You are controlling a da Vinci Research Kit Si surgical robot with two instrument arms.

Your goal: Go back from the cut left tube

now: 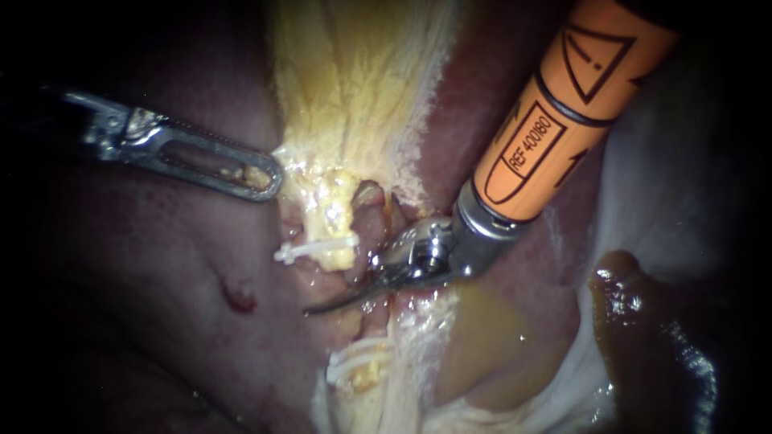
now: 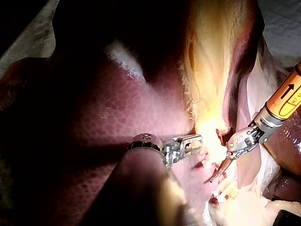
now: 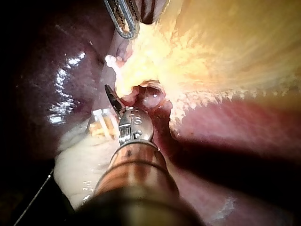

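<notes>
Cut left tube (image 1: 336, 229) sits in two clipped stumps with a gap between them. Right instrument's tool (image 1: 322, 306), curved blades closed together, lies across that gap. Risk: a sideways pull-out could snag the white clip (image 1: 315, 251) or scrape the liver (image 1: 161, 265).

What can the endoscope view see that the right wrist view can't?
Only the endoscope view shows the brown puddle and the small red spot on the liver. Only the right wrist view looks into the hollow under the yellow tissue. Both show the right tool with its dark curved jaws lying together, the left tool, the white clip and the yellow tissue.
</notes>
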